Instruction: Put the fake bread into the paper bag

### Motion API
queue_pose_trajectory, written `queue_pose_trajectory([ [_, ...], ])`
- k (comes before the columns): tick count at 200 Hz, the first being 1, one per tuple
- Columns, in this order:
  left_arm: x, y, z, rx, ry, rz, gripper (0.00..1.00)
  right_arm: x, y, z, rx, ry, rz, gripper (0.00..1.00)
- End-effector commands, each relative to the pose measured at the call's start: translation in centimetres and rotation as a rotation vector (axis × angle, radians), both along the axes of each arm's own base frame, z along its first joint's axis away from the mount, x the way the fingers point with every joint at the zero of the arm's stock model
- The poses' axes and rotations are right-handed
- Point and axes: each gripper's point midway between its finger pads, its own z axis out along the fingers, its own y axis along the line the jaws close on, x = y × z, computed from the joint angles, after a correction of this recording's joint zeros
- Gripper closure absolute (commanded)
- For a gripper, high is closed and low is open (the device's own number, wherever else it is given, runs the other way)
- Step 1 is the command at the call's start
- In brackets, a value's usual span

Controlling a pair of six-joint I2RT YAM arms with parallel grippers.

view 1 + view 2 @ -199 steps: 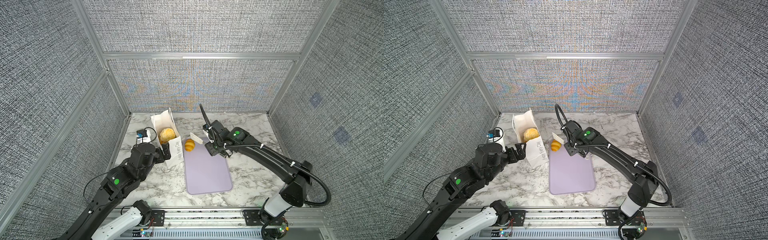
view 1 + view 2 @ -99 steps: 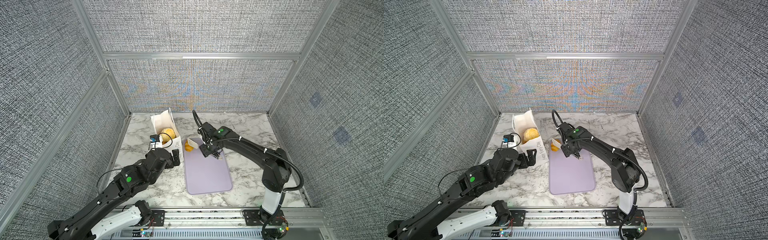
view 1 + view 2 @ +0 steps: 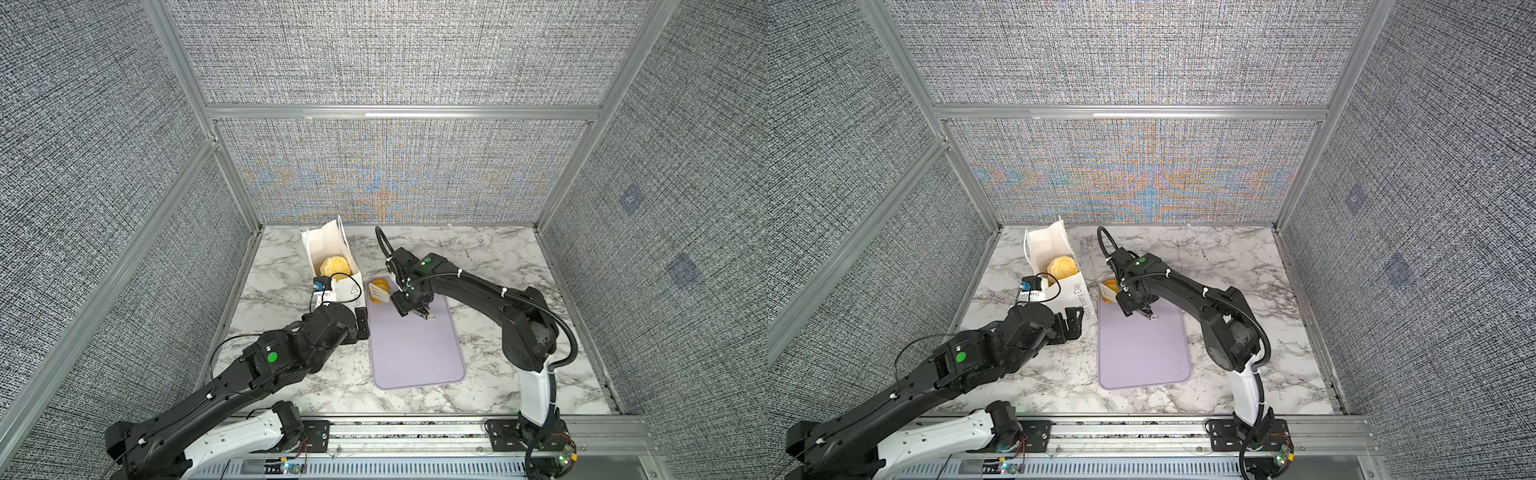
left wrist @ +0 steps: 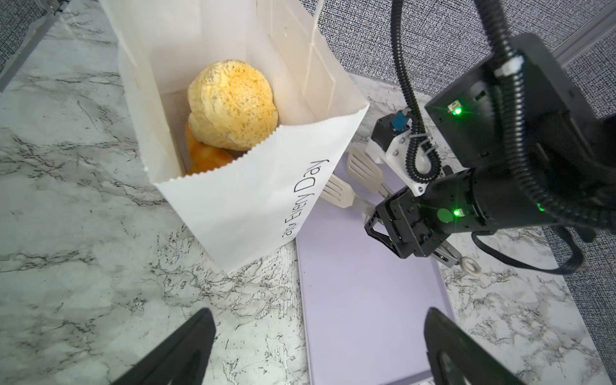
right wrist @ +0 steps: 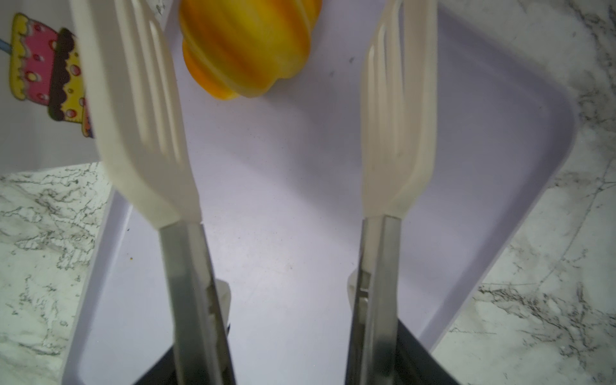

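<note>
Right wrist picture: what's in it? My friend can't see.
White slotted tongs stand open, pointing at a striped orange croissant on a lilac tray. A white paper bag with a cake picture stands beside the tray.

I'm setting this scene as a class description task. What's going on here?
The right gripper holds tongs, their blades spread near a croissant on the tray beside the bag, not yet pinching it. The left gripper hovers open at the bag's front. A bun and another pastry already sit in the bag.
</note>
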Motion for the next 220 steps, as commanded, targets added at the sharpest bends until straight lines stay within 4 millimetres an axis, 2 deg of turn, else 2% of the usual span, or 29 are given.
queue_pose_trajectory([
  [1, 0.1, 0.0, -0.1, 0.017, 0.001, 0.009, 0.01, 0.3, -0.2, -0.2, -0.02, -0.003, -0.009, 0.34],
  [62, 0.5, -0.8, 0.0, 0.044, -0.014, -0.009, 0.01, -0.5, -0.4, -1.1, -0.052, 0.032, 0.066, 0.39],
  [113, 0.4, -0.8, -0.2, 0.042, -0.01, -0.011, 0.01, -2.1, -3.6, -1.9, -0.136, 0.081, 0.146, 0.41],
  [152, 0.5, -1.0, -0.3, 0.042, -0.009, -0.015, 0.01, -2.2, -5.7, -0.8, -0.151, 0.065, 0.125, 0.41],
  [168, 0.6, -1.2, -0.4, 0.046, -0.009, -0.02, 0.01, -2.0, -5.4, 0.1, -0.122, 0.051, 0.102, 0.4],
  [190, 0.6, -1.4, -0.3, 0.048, -0.01, -0.022, 0.01, -2.1, -3.8, 1.1, -0.033, 0.057, 0.052, 0.39],
  [220, 0.6, -1.5, -0.3, 0.045, -0.012, -0.027, 0.01, -2.2, -1.9, 1.4, 0.029, 0.05, 0.027, 0.38],
])
